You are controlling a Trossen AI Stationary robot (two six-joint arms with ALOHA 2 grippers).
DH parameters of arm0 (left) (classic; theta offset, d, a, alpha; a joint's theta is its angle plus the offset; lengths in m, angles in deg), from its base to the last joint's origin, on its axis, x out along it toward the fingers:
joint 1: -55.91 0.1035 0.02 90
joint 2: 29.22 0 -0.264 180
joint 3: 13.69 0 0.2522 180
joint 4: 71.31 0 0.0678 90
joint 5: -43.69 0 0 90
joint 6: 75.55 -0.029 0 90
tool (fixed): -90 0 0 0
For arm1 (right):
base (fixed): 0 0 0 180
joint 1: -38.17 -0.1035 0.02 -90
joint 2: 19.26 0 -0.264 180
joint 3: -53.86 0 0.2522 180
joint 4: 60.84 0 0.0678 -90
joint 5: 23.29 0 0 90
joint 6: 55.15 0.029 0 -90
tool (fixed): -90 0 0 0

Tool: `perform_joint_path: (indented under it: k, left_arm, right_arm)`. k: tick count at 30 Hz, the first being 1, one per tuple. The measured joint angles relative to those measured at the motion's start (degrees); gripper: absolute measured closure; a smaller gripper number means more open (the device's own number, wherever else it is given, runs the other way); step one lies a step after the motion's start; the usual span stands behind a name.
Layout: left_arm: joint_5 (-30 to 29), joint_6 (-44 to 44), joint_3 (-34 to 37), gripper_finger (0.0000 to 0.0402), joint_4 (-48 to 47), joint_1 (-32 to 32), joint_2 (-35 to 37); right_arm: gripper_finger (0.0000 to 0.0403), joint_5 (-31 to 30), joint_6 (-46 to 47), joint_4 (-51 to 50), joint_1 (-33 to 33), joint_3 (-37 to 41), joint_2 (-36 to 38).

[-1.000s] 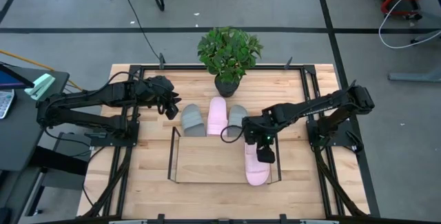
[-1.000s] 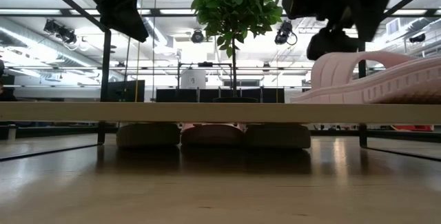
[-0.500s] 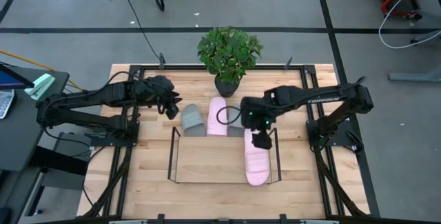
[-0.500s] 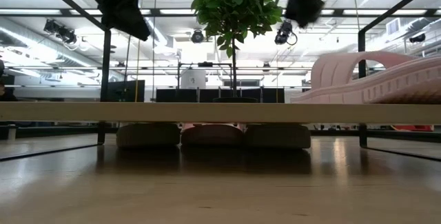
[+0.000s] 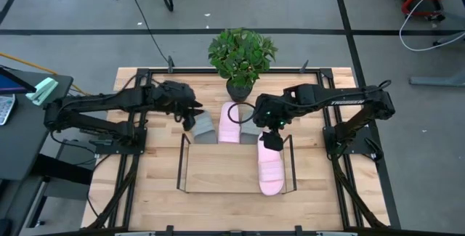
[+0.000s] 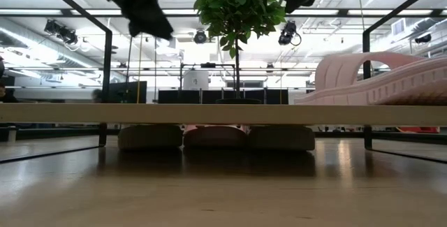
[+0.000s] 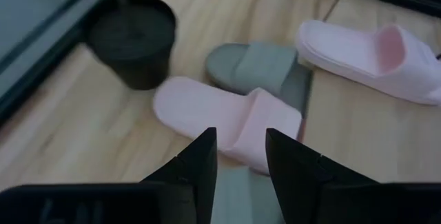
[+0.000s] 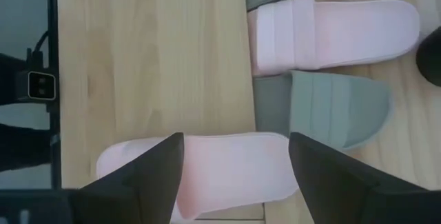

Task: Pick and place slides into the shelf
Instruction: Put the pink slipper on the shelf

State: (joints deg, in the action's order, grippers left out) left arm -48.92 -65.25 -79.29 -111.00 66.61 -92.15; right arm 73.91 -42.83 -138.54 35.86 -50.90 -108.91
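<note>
From above, the shelf [image 5: 190, 169] sits near the worktop's [image 5: 145, 192] front edge, holding one pink slide [image 5: 270, 171] at its right end; the rest of its board is bare. Three more slides lie side by side toward the back edge, by the plant pot [image 5: 240, 91]: a grey slide [image 5: 204, 125], a second pink slide [image 5: 229, 123] and another grey one [image 5: 249, 122]. The right pincer [image 5: 270, 139] hangs over the shelf's back right corner, the left pincer [image 5: 190, 117] just beside the left grey slide.

At worktop height, the placed slide rests on the board, the other three behind it.

The left wrist view shows its fingers [image 7: 200, 165] slightly apart, empty, above a slide (a squarer, lower approach to the strap would help).

The right wrist view shows its fingers [image 8: 155, 165] wide apart, empty.
</note>
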Motion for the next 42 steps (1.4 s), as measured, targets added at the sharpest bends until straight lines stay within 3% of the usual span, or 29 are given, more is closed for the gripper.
perform_joint_path:
  k: [12,19,24,36,42]
  left_arm:
    - [10.2,7.3,0.0,0.0257,10.0,0.7,-10.7]
    - [18.1,5.4,0.0,0.0240,17.8,2.9,-13.1]
    - [20.7,1.4,0.0,0.0234,17.5,4.5,-14.2]
    - [25.0,-1.6,-0.5,0.0224,18.6,6.2,-20.3]
    - [26.4,-7.3,-5.1,0.0217,18.4,6.3,-25.9]
  right_arm:
    - [0.0136,-1.2,3.5,-0.8,-0.1,0.0,0.8]
    - [0.0136,-1.2,5.9,-2.3,-0.2,0.0,1.3]
    - [0.0136,-1.5,8.4,-4.2,-0.9,0.0,4.8]
    - [0.0136,-14.8,20.7,-5.8,-0.8,0.0,19.0]
    - [0.0136,-17.9,23.7,-6.5,-0.8,0.0,21.8]
